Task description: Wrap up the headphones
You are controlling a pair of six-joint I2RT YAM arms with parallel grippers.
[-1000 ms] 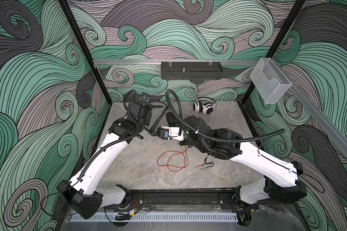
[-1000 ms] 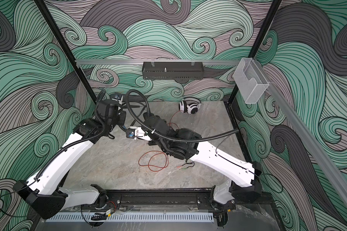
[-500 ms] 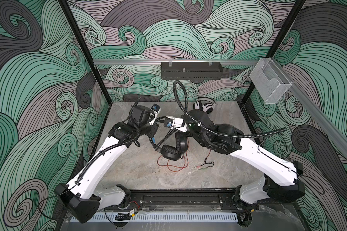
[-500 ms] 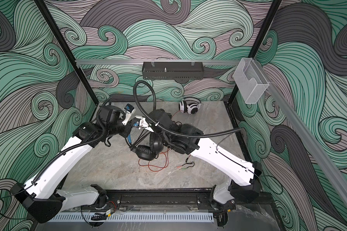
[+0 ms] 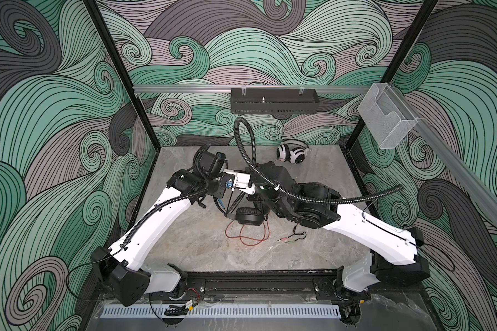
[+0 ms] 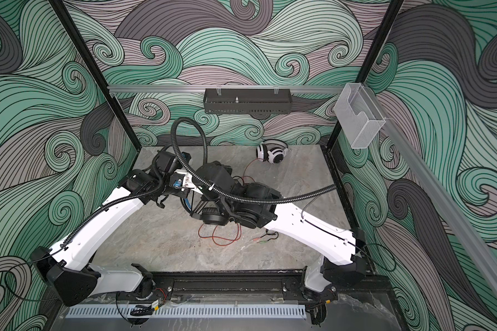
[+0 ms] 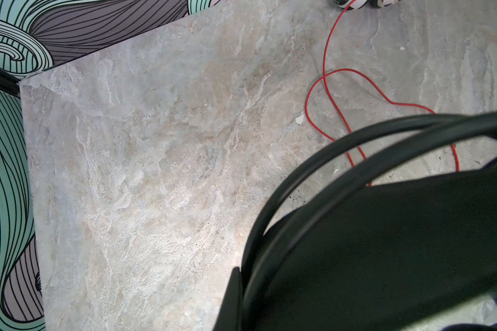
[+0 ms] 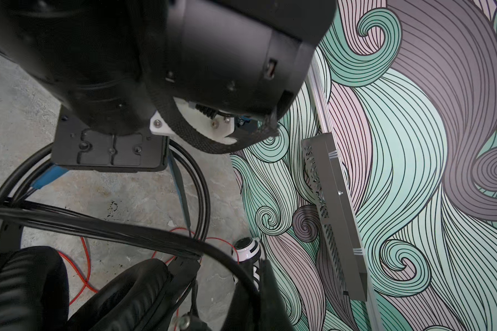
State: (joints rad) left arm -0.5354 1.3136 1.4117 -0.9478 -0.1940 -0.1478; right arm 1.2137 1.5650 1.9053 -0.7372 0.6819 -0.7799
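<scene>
The grey marbled surface (image 5: 201,243) carries a white-and-black headset (image 5: 291,153) near its far edge. Its red cord (image 7: 324,43) lies looped mid-surface.

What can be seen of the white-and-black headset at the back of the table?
The white-and-black headset lies on the table by the rear wall, right of centre in both top views. Two glossy white ear cups with black rings sit side by side, a dark headband arching over them. Its red cord runs forward, disappears under the right arm and lies in loose, unwrapped loops near the black headset. Neither arm touches the headset.
</scene>
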